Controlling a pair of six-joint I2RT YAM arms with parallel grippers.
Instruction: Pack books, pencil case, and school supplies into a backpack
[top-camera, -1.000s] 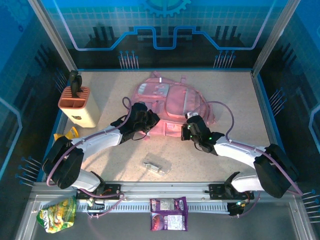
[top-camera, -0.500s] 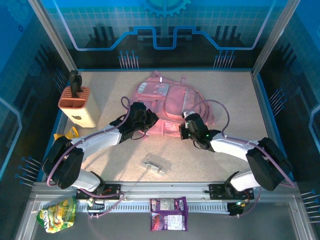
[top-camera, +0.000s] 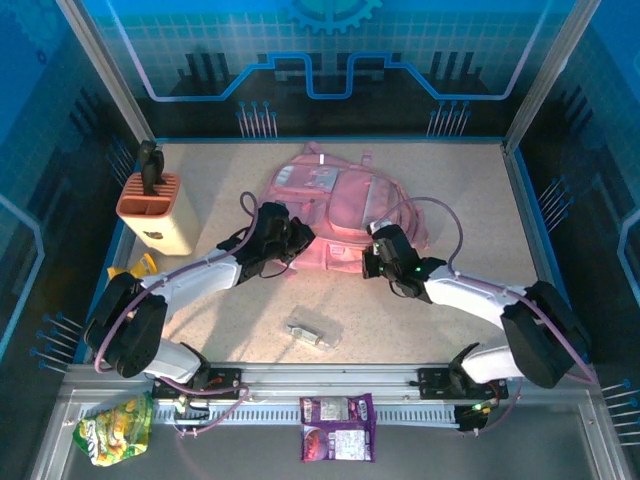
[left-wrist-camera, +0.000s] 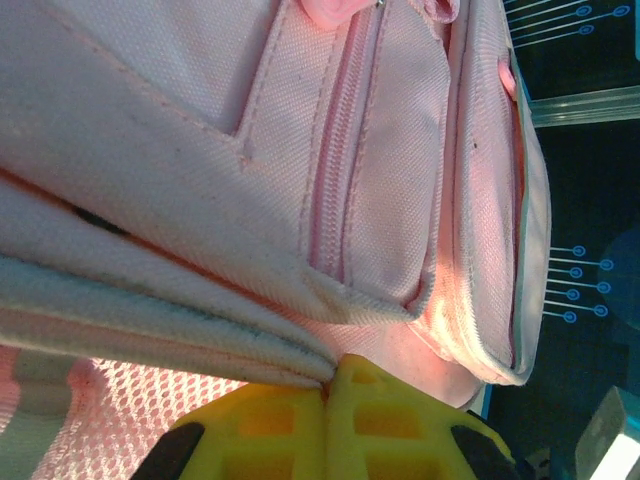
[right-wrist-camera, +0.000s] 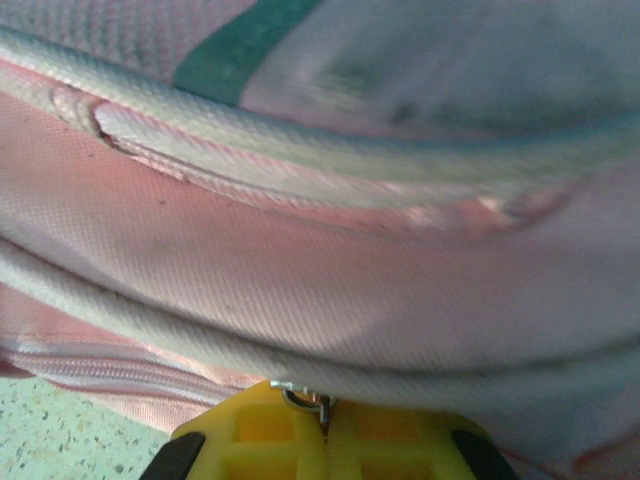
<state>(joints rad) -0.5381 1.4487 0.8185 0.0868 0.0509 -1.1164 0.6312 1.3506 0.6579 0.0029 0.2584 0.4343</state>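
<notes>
- The left gripper (left-wrist-camera: 328, 372) is clenched on a fabric fold of the pink backpack (top-camera: 340, 200), which lies at the far middle of the worktop (top-camera: 230, 310).
- The right gripper (right-wrist-camera: 326, 412) pinches its zipper pull (right-wrist-camera: 301, 400).
- The school supplies (top-camera: 313, 334) lie near the near edge.
- The surface is speckled beige, with blue printed panels (top-camera: 330, 60) around it.

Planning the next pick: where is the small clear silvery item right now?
In the top view, the small clear silvery item lies on the table near its front edge, about mid-width, apart from the pink backpack behind it.
</notes>
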